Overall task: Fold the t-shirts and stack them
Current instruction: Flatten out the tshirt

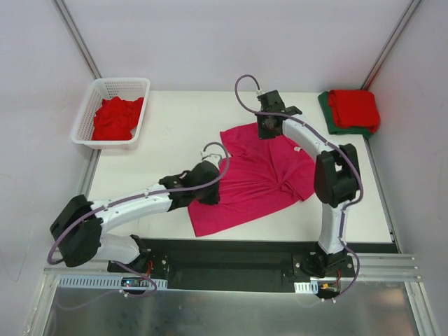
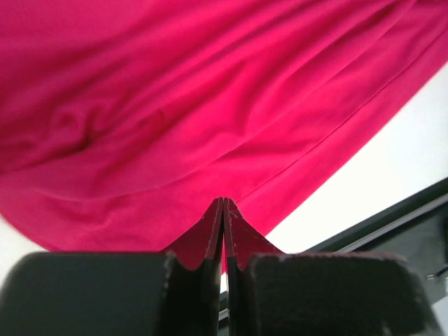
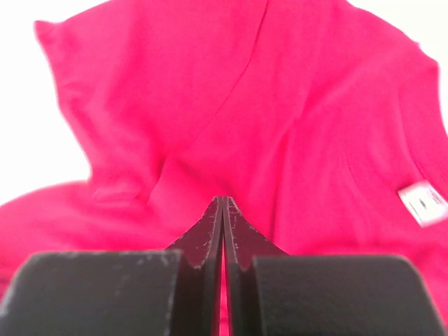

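tabletop (image 1: 168, 150): white, under everything.
pink shirt (image 1: 259, 182): spread out in the middle, wrinkled, white label (image 3: 423, 203) by the neck.
basket (image 1: 122, 82): far left corner, red shirts (image 1: 115, 117) piled inside.
red shirt (image 1: 355, 108): folded, far right corner, on top of a green shirt (image 1: 327, 115).
left claw (image 2: 222, 210): closed, tips together, at the pink shirt's near left edge.
right claw (image 3: 222, 208): closed, tips together, at its far edge.

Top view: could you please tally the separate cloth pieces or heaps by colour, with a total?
magenta-pink t-shirt: 1
red heap in the basket: 1
red folded t-shirt: 1
dark green t-shirt: 1
Total: 4
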Robot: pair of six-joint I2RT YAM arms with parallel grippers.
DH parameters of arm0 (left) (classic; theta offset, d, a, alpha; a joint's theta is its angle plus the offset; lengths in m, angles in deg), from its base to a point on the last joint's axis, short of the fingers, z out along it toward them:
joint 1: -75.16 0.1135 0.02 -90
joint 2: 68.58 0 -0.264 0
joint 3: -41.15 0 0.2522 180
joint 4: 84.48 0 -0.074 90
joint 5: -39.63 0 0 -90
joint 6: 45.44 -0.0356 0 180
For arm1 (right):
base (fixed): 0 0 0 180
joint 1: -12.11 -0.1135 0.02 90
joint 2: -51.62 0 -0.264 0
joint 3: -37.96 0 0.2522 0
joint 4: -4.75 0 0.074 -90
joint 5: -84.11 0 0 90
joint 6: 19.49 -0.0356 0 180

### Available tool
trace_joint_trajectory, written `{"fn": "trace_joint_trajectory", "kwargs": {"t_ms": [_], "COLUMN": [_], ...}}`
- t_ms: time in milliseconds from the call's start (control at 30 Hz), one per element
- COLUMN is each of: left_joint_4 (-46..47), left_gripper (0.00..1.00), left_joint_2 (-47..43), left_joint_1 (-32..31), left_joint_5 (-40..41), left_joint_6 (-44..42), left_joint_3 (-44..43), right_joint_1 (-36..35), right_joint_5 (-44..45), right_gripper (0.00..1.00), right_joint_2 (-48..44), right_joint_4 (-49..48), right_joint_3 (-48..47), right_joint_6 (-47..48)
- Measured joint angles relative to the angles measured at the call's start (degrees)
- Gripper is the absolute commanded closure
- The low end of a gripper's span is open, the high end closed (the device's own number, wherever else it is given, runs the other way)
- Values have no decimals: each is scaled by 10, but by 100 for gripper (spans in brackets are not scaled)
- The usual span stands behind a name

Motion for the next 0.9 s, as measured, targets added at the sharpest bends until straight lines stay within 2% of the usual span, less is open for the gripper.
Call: {"fn": "trace_joint_trajectory", "kwargs": {"t_ms": [167,333,667,900], "left_joint_4": [19,47,93,99], "left_gripper": [100,100,100,100], "left_joint_2": [98,159,182,165], "left_joint_1": [-47,-70,-72,-56], "left_joint_5": [17,22,30,30], "left_joint_6": [32,54,74,81], "left_joint_3": [13,12,6,26], "right_joint_1": [31,54,61,61], "right_joint_5": [-32,-53,-74,-66], "right_gripper": [99,99,99,99], "right_joint_2": [85,108,108,91], "right_joint_4": [0,7,4,5], "right_joint_3": [-23,-24,5,31], "right_joint_6": [7,11,12,11]}}
